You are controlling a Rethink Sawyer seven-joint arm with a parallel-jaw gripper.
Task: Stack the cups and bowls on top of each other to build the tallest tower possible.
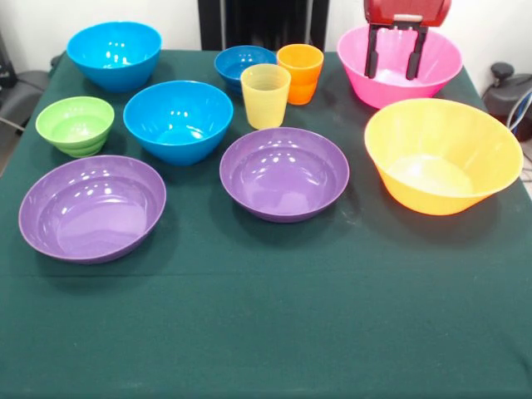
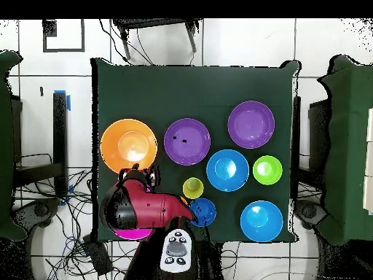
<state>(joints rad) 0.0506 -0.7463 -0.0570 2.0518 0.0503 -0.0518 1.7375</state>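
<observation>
No tower stands yet; every piece sits upright and apart on the dark green tablecloth, so the work appears to be at its opening step, the choosing of a base.

Reading the front view from the left, and placing each against the gripper: the large glossy bright blue bowl lies far to its left at the same depth; the small green ribbed bowl and the first shallow purple bowl lie far left and nearer the camera; the second bright blue bowl is left and forward; the small dark blue bowl is left, level with it; the translucent yellow ribbed cup and the orange cup, close together, stand just left; the second purple bowl lies forward and left; the large pink bowl sits behind it; the wide yellow-orange bowl sits forward, slightly right.

The two black fingers hang spread, holding nothing, their tips in the air above the bowls.

The next move probably calls for a rim grasp and a flip of a wide bowl; glossy walls may slip.
</observation>
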